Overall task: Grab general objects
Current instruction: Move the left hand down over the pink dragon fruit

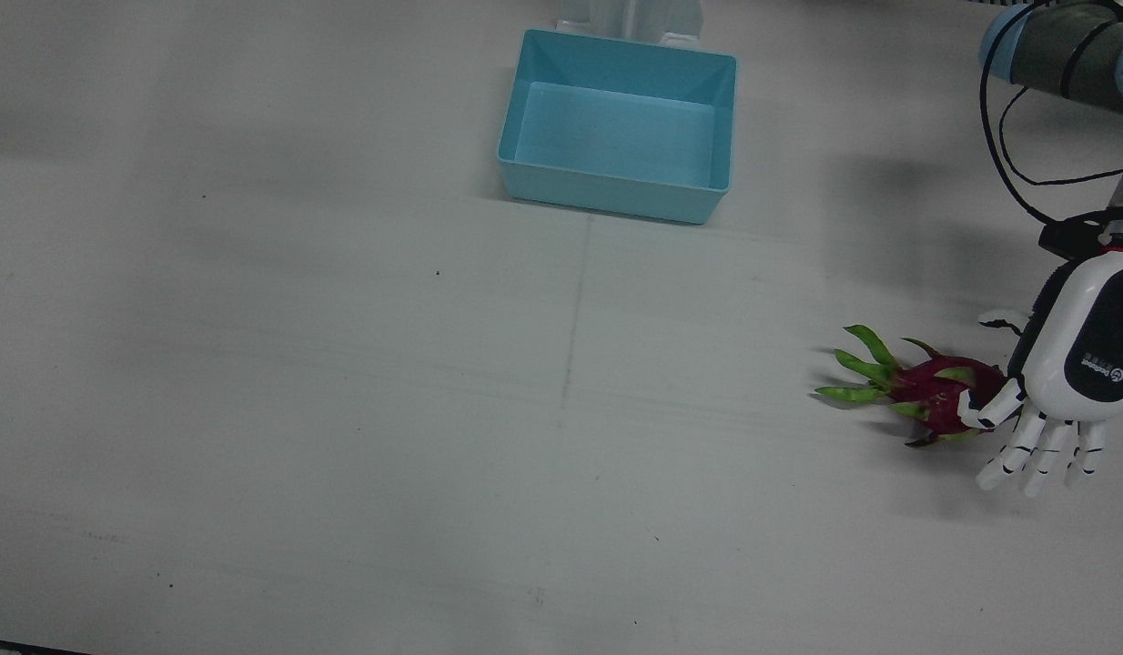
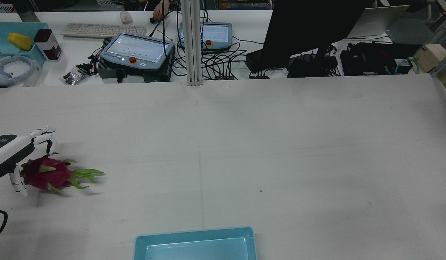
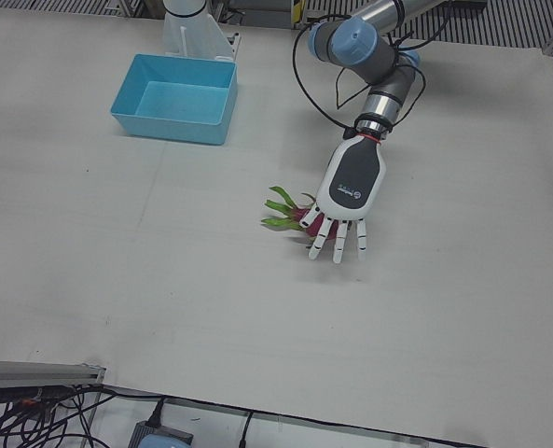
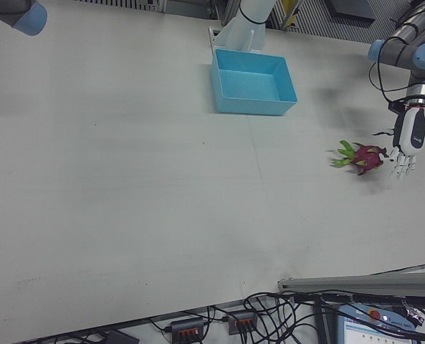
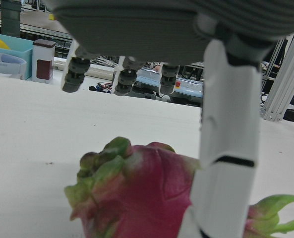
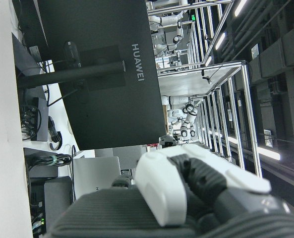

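A magenta dragon fruit [image 1: 935, 391] with green leafy tips lies on its side on the white table, near the robot's left edge. My left hand [image 1: 1071, 364] hovers over its blunt end, palm down and open, with the fingers stretched out past the fruit. In the left hand view the thumb [image 5: 226, 148] stands against the fruit [image 5: 137, 193] while the other fingertips [image 5: 124, 82] hang clear above it. The rear view shows the same hand [image 2: 6, 153] straddling the fruit [image 2: 46, 177]. My right hand [image 6: 186, 198] shows only in its own view, too close to judge its fingers.
A light blue bin [image 1: 616, 196] holds nothing and sits at the table's middle, close to the arm pedestals. Beyond the table's far edge are teach pendants [image 2: 136, 50], a keyboard, cables and a dark monitor [image 2: 309, 29].
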`<move>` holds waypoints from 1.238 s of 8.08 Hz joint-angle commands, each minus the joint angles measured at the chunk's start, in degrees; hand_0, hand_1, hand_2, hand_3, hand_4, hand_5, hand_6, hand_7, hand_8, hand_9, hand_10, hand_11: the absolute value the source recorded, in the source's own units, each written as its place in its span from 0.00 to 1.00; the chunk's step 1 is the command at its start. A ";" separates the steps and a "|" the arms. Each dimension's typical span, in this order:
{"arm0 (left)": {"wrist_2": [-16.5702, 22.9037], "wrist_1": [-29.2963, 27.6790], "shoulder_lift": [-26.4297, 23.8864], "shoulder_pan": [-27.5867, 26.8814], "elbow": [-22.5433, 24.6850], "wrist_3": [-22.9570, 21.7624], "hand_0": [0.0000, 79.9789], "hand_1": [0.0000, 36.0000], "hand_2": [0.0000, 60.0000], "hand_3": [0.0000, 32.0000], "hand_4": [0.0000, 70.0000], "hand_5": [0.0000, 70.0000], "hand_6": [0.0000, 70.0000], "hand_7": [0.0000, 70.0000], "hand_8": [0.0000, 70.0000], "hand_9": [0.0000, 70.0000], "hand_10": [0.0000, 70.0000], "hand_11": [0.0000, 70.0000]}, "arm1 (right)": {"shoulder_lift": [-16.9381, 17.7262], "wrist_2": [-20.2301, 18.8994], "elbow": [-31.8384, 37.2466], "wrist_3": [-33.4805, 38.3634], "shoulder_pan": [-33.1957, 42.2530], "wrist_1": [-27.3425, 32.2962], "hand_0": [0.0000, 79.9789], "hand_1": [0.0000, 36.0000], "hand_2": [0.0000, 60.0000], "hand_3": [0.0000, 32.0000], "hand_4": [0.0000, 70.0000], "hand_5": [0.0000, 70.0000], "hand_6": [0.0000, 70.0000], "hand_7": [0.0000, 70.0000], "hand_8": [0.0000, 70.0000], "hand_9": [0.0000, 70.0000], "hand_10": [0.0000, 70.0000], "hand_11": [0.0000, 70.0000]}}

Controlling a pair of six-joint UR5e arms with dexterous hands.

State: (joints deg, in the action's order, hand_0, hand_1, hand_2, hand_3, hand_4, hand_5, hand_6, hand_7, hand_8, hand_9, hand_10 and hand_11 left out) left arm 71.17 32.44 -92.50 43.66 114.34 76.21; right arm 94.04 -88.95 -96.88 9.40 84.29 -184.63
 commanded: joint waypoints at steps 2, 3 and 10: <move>-4.01 -1.50 -0.05 -2.35 -3.94 -1.06 0.78 1.00 1.00 0.98 0.00 1.00 0.00 0.23 0.24 0.09 0.12 0.23 | 0.00 0.00 0.02 0.00 0.00 0.06 0.00 0.00 0.00 0.00 0.00 0.00 0.00 0.00 0.00 0.00 0.00 0.00; -4.11 -1.50 -0.05 -2.35 -4.21 -1.06 0.77 1.00 1.00 0.96 0.00 1.00 0.00 0.23 0.24 0.09 0.13 0.24 | 0.00 0.00 0.02 0.00 0.00 0.06 0.00 0.00 0.00 0.00 0.00 0.00 0.00 0.00 0.00 0.00 0.00 0.00; -4.37 -2.91 -2.69 -3.75 -8.95 -1.06 0.80 1.00 1.00 0.81 0.00 1.00 0.00 0.27 0.25 0.12 0.14 0.25 | 0.00 0.00 0.02 0.00 0.00 0.06 0.00 0.00 0.00 0.00 0.00 0.00 0.00 0.00 0.00 0.00 0.00 0.00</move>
State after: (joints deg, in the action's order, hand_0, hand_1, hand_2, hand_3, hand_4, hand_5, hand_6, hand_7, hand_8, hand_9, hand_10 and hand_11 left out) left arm 66.94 30.03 -95.06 40.58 106.53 75.15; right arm 94.04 -88.95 -96.85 9.40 84.29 -184.63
